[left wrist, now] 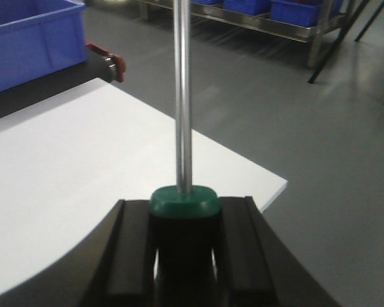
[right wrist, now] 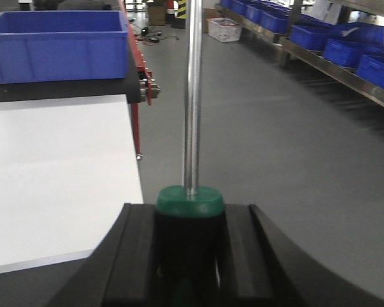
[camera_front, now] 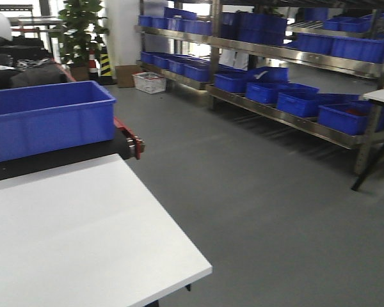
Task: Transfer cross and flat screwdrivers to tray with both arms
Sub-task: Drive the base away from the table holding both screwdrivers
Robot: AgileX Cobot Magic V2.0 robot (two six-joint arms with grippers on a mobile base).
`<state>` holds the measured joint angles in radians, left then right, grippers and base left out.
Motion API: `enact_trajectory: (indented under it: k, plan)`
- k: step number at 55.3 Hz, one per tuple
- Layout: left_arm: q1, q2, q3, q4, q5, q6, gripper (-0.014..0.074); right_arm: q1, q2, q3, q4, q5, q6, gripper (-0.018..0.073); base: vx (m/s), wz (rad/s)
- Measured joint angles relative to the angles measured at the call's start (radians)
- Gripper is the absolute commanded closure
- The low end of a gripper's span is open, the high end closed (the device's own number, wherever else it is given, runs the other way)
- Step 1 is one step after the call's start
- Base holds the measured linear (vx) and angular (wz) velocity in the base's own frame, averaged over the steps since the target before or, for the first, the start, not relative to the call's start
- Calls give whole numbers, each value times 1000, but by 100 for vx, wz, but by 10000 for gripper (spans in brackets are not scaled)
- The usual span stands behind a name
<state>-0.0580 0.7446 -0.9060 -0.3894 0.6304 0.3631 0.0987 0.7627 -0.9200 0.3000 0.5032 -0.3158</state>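
In the left wrist view my left gripper (left wrist: 183,220) is shut on the black-and-green handle of a screwdriver (left wrist: 182,115), its silver shaft pointing away over the white table's corner (left wrist: 83,160). In the right wrist view my right gripper (right wrist: 189,220) is likewise shut on the handle of a second screwdriver (right wrist: 192,102), with its shaft pointing out past the table's right edge over the grey floor. Which one is cross and which flat cannot be told; both tips are out of frame. The tray is out of view. Neither arm appears in the front-facing view.
A white table (camera_front: 70,236) fills the lower left. Behind it a blue plastic bin (camera_front: 48,118) rests on a black conveyor with a red end (camera_front: 133,141). Metal shelving with several blue bins (camera_front: 288,89) lines the far right across open grey floor.
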Motion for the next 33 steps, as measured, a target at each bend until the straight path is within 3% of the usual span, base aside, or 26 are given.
enact_trajectory:
  k: [33]
  plan:
    - [0, 0, 0, 0, 1, 0, 599, 0, -2, 0, 0, 0, 0, 567, -4, -61]
